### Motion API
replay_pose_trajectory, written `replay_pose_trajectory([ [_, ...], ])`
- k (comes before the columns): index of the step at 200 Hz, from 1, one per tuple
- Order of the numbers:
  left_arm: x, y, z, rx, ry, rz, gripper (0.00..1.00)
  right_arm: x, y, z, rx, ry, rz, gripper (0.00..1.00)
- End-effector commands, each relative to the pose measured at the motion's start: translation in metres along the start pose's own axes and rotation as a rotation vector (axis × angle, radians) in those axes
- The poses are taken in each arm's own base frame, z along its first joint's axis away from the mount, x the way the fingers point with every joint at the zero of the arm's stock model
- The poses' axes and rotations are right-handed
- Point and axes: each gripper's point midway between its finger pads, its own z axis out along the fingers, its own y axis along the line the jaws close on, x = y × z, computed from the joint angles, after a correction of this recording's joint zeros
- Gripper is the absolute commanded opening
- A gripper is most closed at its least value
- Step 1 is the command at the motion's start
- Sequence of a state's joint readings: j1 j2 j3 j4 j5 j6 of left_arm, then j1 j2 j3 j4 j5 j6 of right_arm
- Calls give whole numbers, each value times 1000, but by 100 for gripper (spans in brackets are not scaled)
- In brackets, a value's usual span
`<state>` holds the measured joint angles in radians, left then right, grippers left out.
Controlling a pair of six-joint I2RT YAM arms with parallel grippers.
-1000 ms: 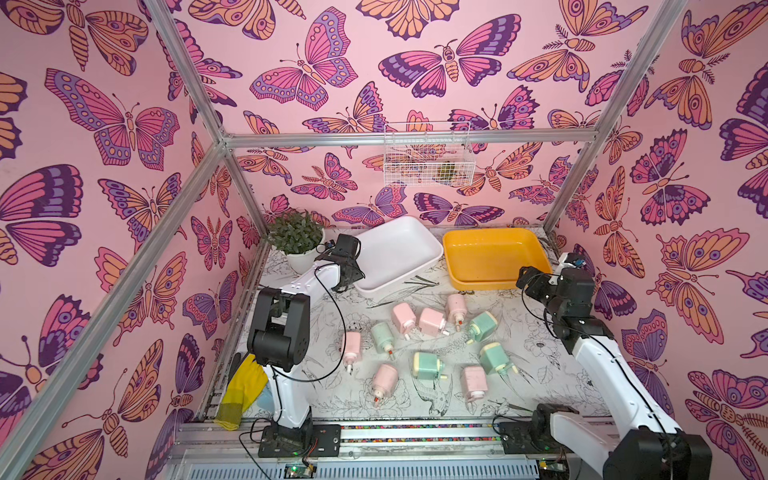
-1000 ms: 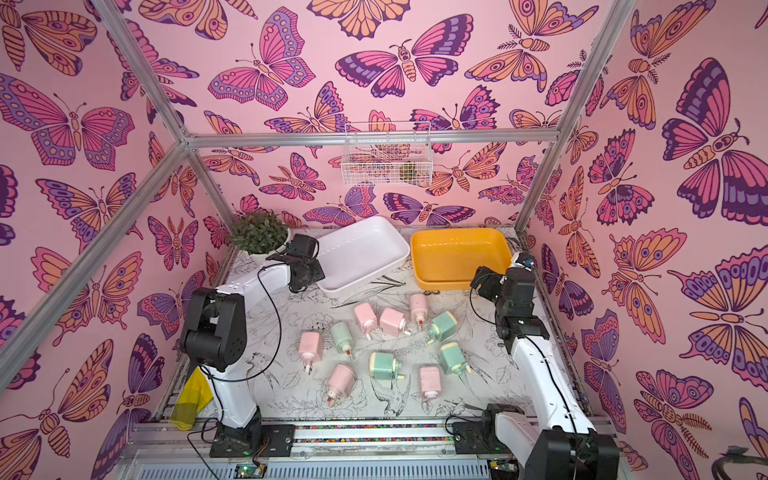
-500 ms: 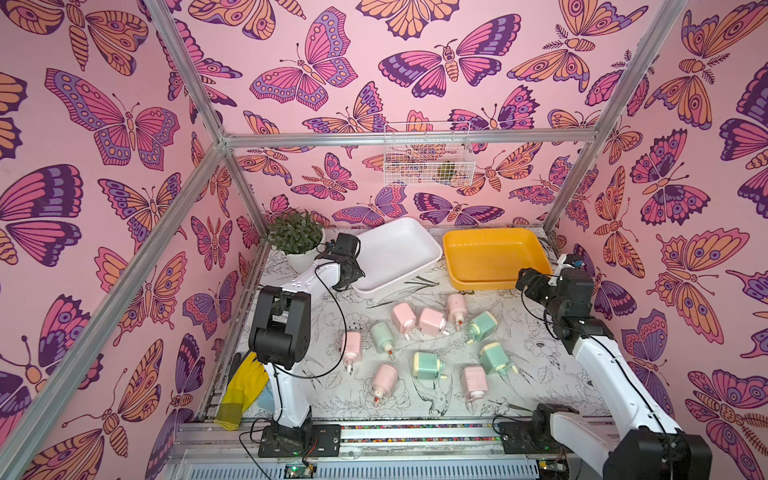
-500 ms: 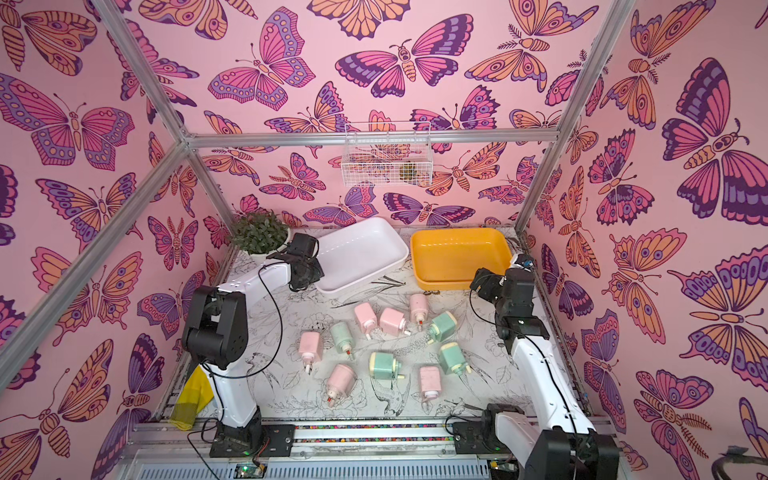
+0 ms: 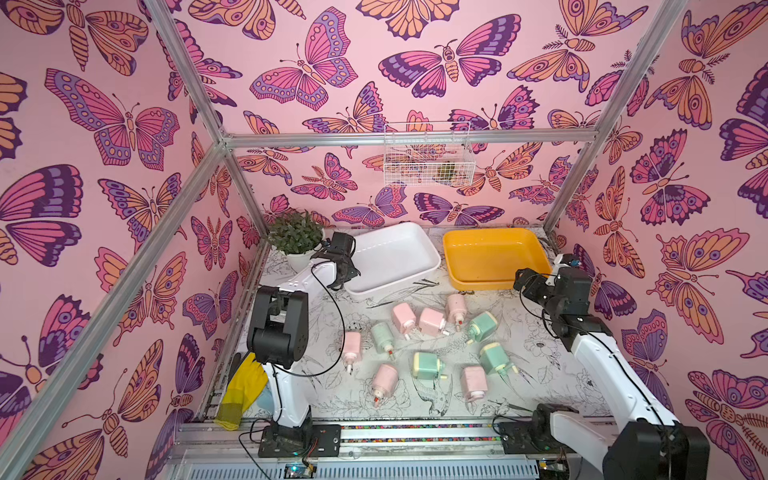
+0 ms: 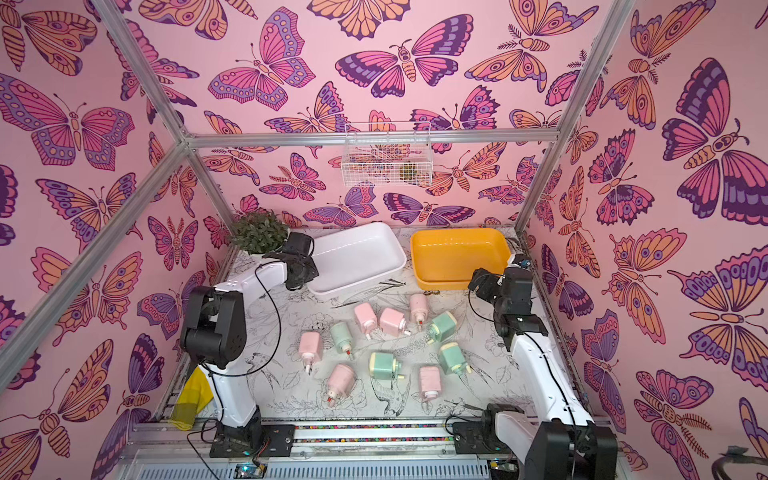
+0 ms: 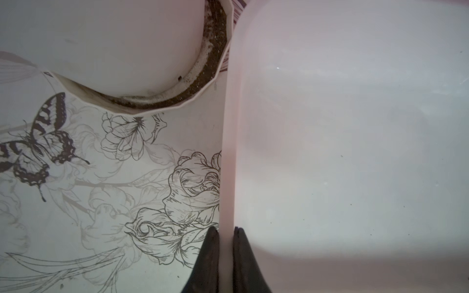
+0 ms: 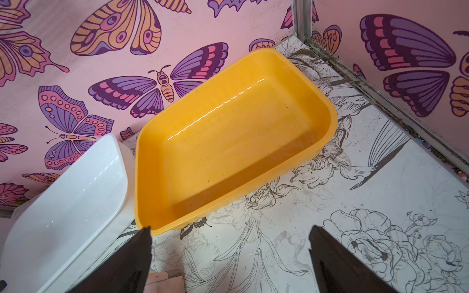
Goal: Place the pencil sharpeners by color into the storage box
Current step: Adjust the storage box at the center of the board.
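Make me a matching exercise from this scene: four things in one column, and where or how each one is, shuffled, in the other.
1 left gripper
2 right gripper
3 wire basket
4 potted plant

A hanging on the back wall
B open, near the yellow tray
C shut on the white tray rim
D back left corner

Pairs: 1-C, 2-B, 3-A, 4-D

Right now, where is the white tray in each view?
Both top views: white tray at the table's back, left of the yellow tray.
Left wrist: white tray past the rim that the left gripper pinches, plant pot alongside.
Right wrist: white tray cut off at the frame edge, beside the yellow tray.
Shared landmark: the flower-print table cover under it in every view.
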<state>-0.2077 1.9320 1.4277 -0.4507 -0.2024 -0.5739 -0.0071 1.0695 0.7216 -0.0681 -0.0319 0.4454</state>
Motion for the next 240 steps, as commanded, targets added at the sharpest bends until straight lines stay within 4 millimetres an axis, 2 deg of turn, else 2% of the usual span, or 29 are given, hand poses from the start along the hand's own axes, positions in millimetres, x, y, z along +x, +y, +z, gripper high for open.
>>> replay_pose_trajectory([
  [1,-33,1,-17,12,-67,134,0,-15,8,-2,-25,-29,11,99],
  [29,-33,-9,-11,67,-24,312,0,-17,11,-2,-35,-28,23,99],
  [54,-32,-8,-7,96,31,400,0,-19,12,-2,-40,-31,28,99],
  [86,-38,1,-6,83,57,415,0,-19,13,-3,-39,-29,31,99],
  [115,-34,-3,1,105,79,400,0,-18,13,-2,-41,-23,32,99],
  [147,-36,5,15,42,85,382,0,-20,16,-2,-48,-17,30,99],
  [176,-43,11,18,-3,69,383,0,-20,14,-3,-41,-18,27,99],
  [200,-40,15,22,-22,78,402,0,-18,12,-4,-35,-15,27,99],
  [240,-37,11,16,12,82,446,0,-18,12,-4,-28,-12,20,99],
])
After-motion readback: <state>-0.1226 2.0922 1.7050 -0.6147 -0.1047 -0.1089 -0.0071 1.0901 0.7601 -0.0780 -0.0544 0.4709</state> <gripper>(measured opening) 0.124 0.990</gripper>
